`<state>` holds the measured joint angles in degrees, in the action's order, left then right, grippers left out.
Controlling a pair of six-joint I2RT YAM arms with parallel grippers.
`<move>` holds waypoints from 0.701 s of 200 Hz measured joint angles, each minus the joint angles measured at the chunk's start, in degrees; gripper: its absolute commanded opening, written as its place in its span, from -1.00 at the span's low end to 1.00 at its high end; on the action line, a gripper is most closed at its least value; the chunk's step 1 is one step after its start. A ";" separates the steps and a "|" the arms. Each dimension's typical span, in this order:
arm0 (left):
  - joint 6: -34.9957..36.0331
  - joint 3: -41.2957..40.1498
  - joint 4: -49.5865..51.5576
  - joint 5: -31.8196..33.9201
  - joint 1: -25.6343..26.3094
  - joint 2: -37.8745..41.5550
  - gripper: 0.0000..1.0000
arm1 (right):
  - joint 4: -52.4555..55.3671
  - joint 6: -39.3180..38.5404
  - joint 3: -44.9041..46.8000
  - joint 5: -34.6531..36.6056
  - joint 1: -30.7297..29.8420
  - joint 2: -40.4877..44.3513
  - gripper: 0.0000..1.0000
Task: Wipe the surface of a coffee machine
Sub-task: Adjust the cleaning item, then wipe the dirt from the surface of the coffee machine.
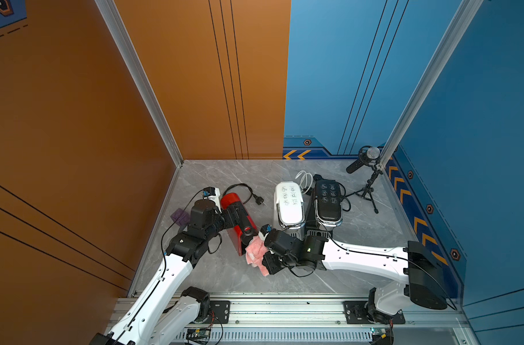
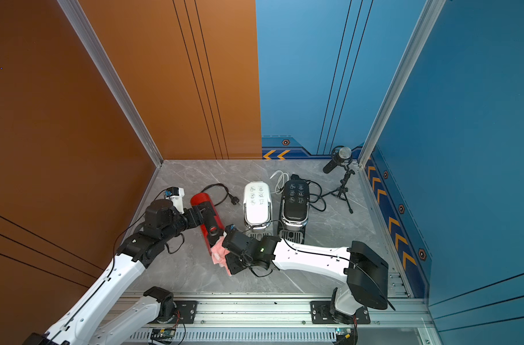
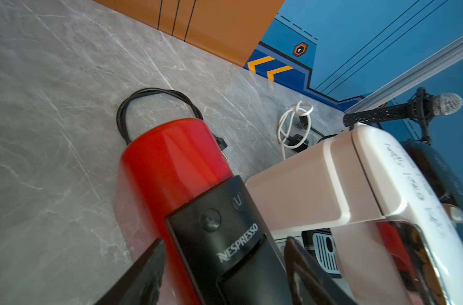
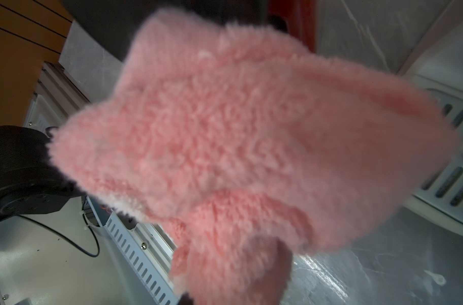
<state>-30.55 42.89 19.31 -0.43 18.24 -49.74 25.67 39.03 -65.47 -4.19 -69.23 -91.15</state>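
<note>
Marble-grey table fills my booth, closed in by an orange wall along the left edge and part of the far edge. A blue wall covers the rest of the far edge and the right edge, and aluminium posts rise from both far corners.

Against the left edge lies a small purple block. Just beside it the red coffee machine sits at a slant, its black cord looped toward the far edge. My left hand straddles the machine's black top with its fingers spread wide. I can't tell whether they press on it.

At the machine's near end my right hand is clamped tight on the pink cloth, which touches the machine's front.

Right of centre, a white coffee machine and a black coffee machine stand side by side. A microphone on a tripod occupies the far right corner.
</note>
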 measured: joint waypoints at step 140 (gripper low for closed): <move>-1.84 -3.69 -5.62 8.92 4.35 -0.35 0.32 | 5.84 -4.76 -15.76 -1.18 0.66 -6.43 -1.00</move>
<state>-32.38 39.20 13.69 8.49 22.59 -50.09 31.51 34.26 -81.23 -5.37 -68.58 -97.58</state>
